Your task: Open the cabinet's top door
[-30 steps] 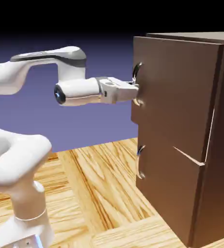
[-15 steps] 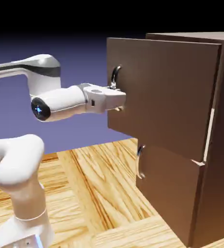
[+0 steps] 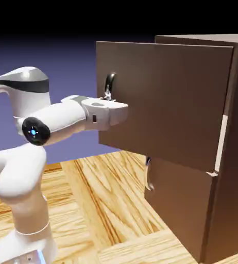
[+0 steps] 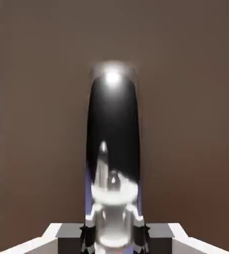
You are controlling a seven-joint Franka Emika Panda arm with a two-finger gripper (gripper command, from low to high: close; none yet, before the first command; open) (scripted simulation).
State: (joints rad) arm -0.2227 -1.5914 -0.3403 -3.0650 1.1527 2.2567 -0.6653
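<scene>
The dark brown cabinet stands at the exterior view's right. Its top door is swung well out toward the left, with its free edge far from the cabinet body. A curved silver handle sits near that free edge. My gripper is shut on this handle, the white hand level and pointing at the door. In the hand view the handle rises as a dark shiny arch between my fingertips, against the door panel. The lower door stays shut, its own handle untouched.
The wooden table stretches under the arm and in front of the cabinet. My arm's white base link rises at the lower left. A pale gap shows along the cabinet's front corner where the top door hinges.
The top door has swung further open, its free edge moving left. My gripper moved left and slightly down with the handle, still shut on it.
</scene>
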